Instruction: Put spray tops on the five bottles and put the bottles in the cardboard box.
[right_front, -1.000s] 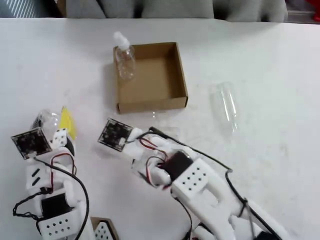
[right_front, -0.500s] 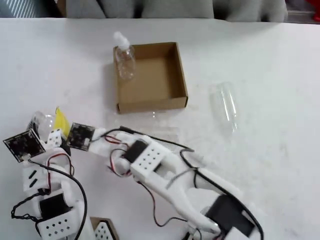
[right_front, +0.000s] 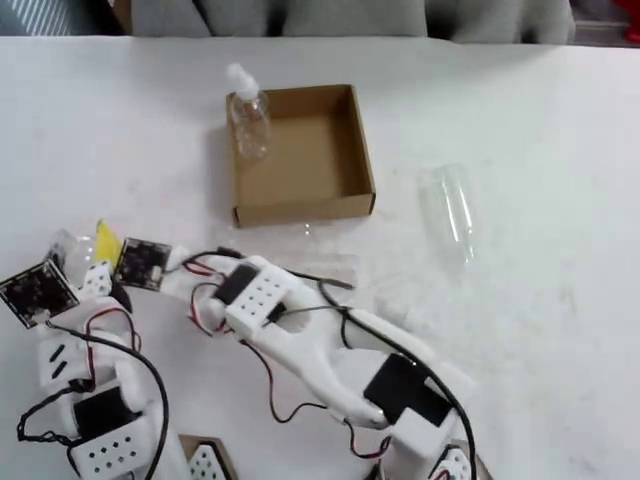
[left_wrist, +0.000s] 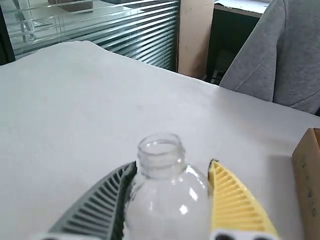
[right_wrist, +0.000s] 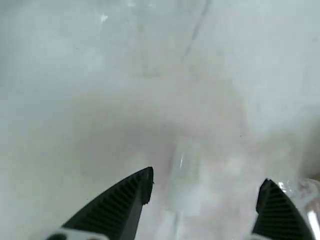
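Note:
My left gripper (left_wrist: 170, 200) is shut on a clear bottle (left_wrist: 167, 192) that stands upright with an open, capless neck; its grey and yellow fingers (left_wrist: 235, 200) press the sides. In the high view this bottle (right_front: 72, 248) is at the near left, and my right arm's wrist (right_front: 140, 262) sits close beside it. My right gripper (right_wrist: 200, 200) is open, its black fingers (right_wrist: 120, 202) wide apart over the white table, with a faint clear shape between them that I cannot identify. The cardboard box (right_front: 355, 150) sits mid-table. A bottle with a spray top (right_front: 247, 112) stands at its far left corner.
A second clear bottle (right_front: 450, 210) lies on its side right of the box. Faint clear pieces (right_front: 325, 250) lie on the table just in front of the box. My right arm stretches across the near middle of the table. The box wall (left_wrist: 307, 175) shows beside the held bottle.
My right arm has swung left across the near table until its wrist is beside the bottle in my left gripper. The left arm has shifted slightly left with the bottle.

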